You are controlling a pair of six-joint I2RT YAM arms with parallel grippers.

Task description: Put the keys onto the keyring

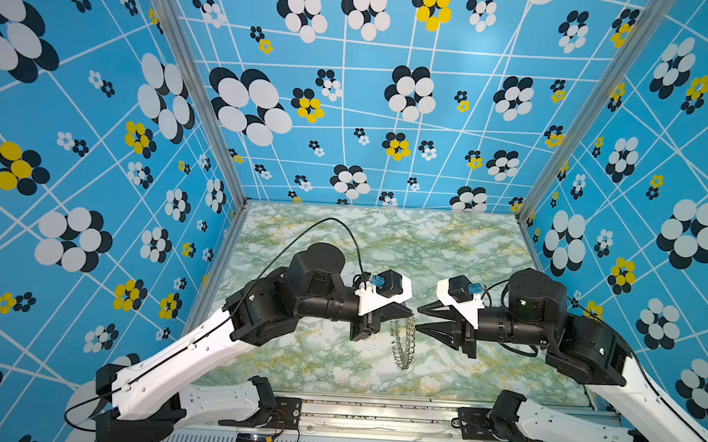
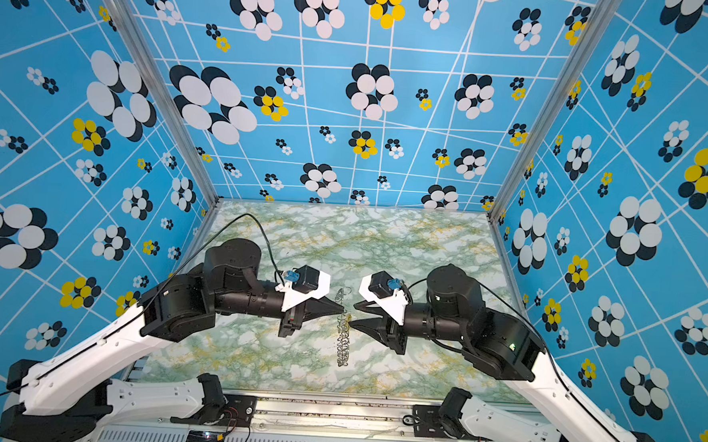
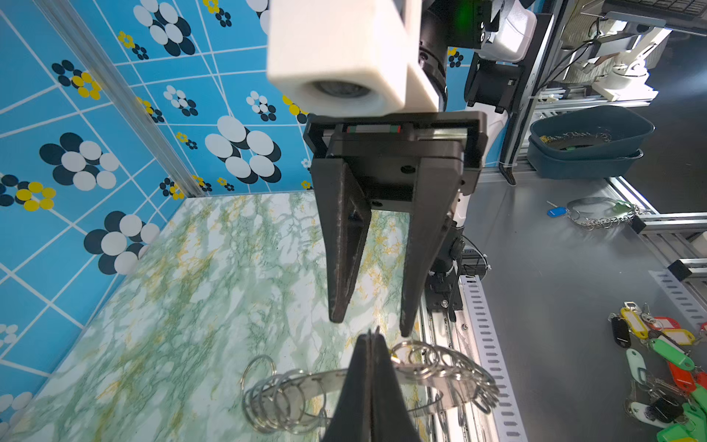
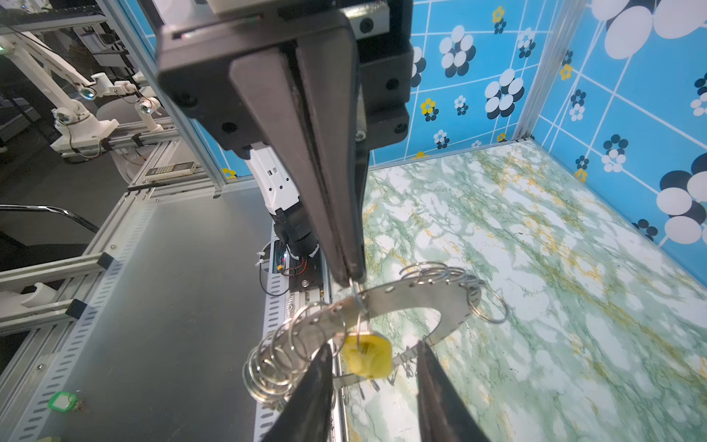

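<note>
Saw left claw (image 4: pixel 354 277) pressed together, pinching keyring (image 4: pixel 417 296) at rim, holding it edge-up above bench (image 1: pixel 487 258). Right claw (image 3: pixel 369 325) spread, just beside ring. Yellow key (image 4: pixel 368 356) hung from ring between right fingers.

You are looking at the keyring (image 1: pixel 403 344) hanging on edge above the table (image 1: pixel 342 246), near the table's middle in both top views. The left gripper (image 1: pixel 410 314) is sitting at the keyring's upper rim, reaching in from the left of it. The right gripper (image 1: pixel 418 318) is facing it from the right of the keyring, just beside the rim. In the right wrist view, a key tag (image 4: pixel 368 354) is hanging from the keyring's rim, lying between the right gripper's fingers (image 4: pixel 310 386).
</note>
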